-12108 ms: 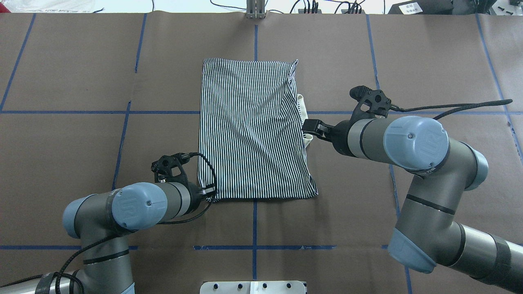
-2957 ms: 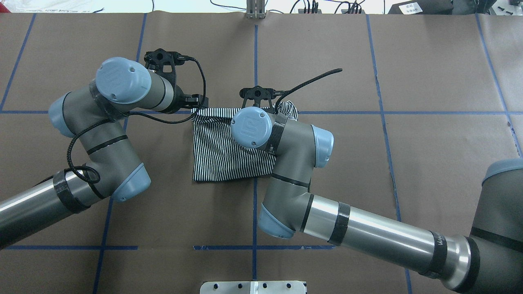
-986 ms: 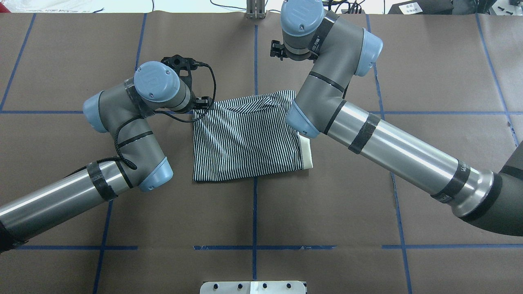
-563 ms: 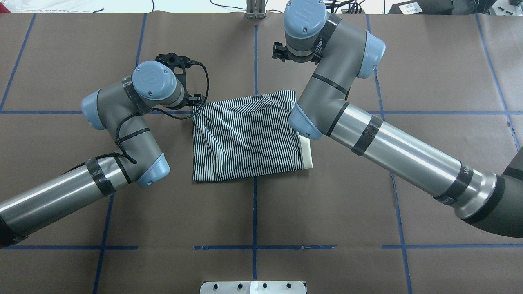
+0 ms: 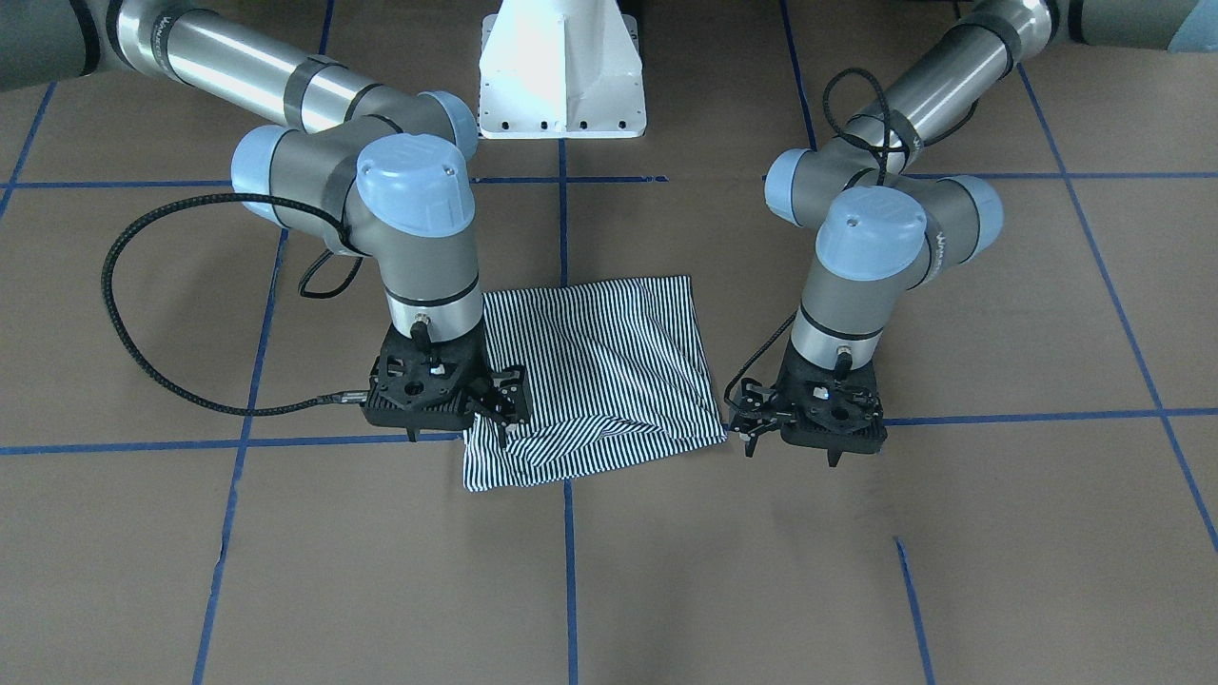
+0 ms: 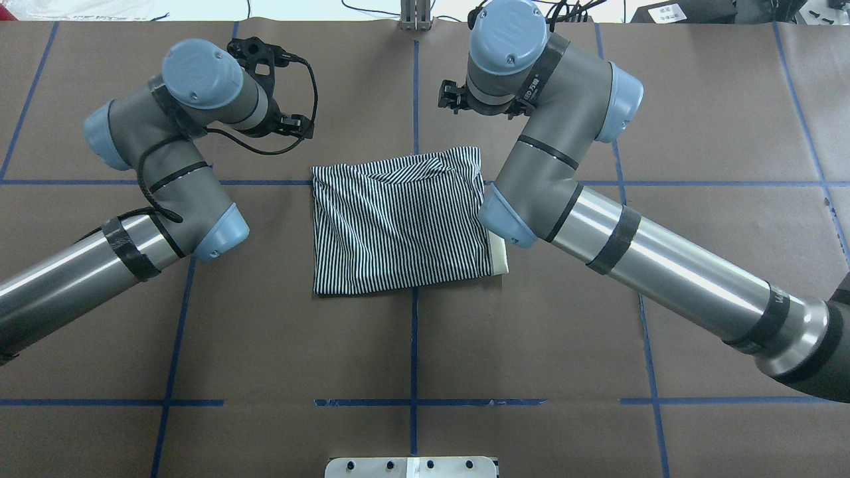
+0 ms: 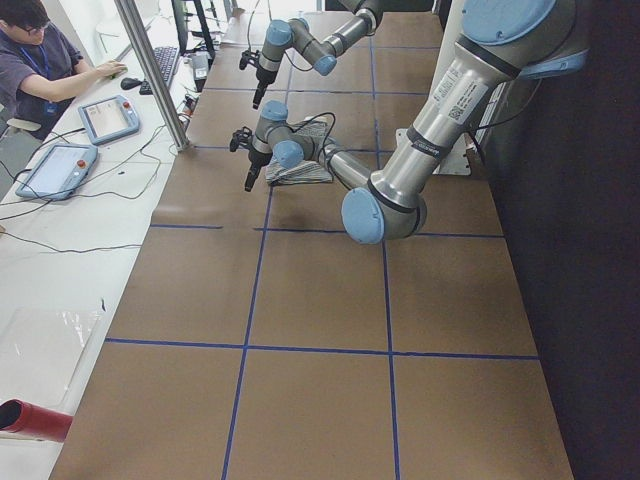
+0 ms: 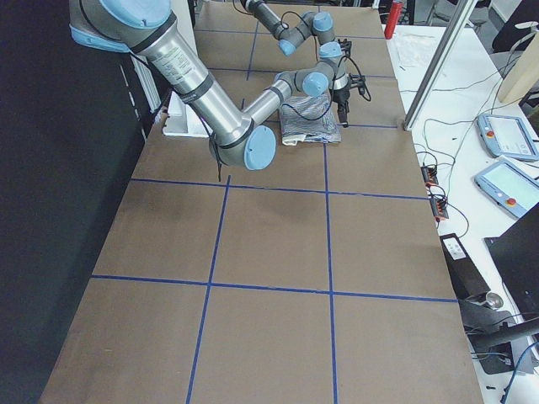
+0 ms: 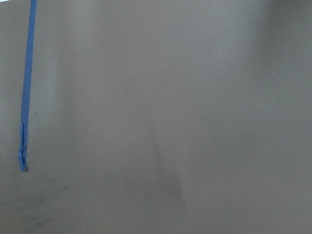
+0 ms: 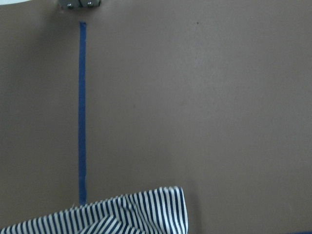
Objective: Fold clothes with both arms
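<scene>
The striped polo shirt lies folded in a rough square at the table's middle, with a cream strip showing at its right edge. It also shows in the front view and the right wrist view. My left gripper hangs open and empty beyond the shirt's far left corner, apart from it. My right gripper is open and empty, raised by the far right corner.
The white pedestal base stands at the near edge. A metal post rises at the far edge. Blue tape lines cross the brown table cover. An operator sits beyond the far edge with tablets.
The long shirt has been folded in half. In the last second my left gripper let go of the far left corner and drew away to the far left. The right arm shifted only slightly.
</scene>
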`<state>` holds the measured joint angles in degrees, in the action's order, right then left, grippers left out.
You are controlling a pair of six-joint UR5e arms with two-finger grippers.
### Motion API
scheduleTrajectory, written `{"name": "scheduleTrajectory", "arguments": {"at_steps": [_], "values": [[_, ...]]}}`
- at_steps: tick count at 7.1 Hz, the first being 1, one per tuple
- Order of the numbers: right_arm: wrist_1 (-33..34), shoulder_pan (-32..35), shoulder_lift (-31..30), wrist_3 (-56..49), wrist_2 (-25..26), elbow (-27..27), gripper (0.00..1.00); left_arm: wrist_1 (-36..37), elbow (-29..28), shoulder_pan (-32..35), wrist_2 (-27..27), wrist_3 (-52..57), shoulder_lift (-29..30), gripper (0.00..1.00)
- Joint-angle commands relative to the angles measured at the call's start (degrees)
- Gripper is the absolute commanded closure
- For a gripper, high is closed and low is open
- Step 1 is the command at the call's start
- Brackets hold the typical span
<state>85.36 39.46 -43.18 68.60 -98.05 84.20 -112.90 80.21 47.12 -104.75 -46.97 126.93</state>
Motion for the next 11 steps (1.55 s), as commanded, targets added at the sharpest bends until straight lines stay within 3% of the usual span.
{"name": "scheduleTrajectory", "arguments": {"at_steps": [1,2,4,8,11], "values": [[5.95,-8.92,-6.43,5.90,4.76,13.21,0.00,-0.30,1.26,0.87,-1.94,1.26,-0.54,0.00],[5.78,-12.62,-9.95,6.89,7.58,16.75,0.00,-0.39,1.26,0.87,-1.95,1.26,-0.54,0.00],[5.43,-16.86,-10.08,9.88,10.85,15.47,0.00,-0.74,1.26,0.78,-1.95,1.17,-0.63,0.00],[1.65,-17.14,-11.05,9.01,11.65,9.59,0.00,-0.74,1.26,0.78,-1.95,0.91,-0.72,0.00],[1.12,-17.05,-10.87,8.75,12.27,8.43,0.00,-0.74,1.26,0.78,-1.95,0.91,-0.72,0.00]]}}
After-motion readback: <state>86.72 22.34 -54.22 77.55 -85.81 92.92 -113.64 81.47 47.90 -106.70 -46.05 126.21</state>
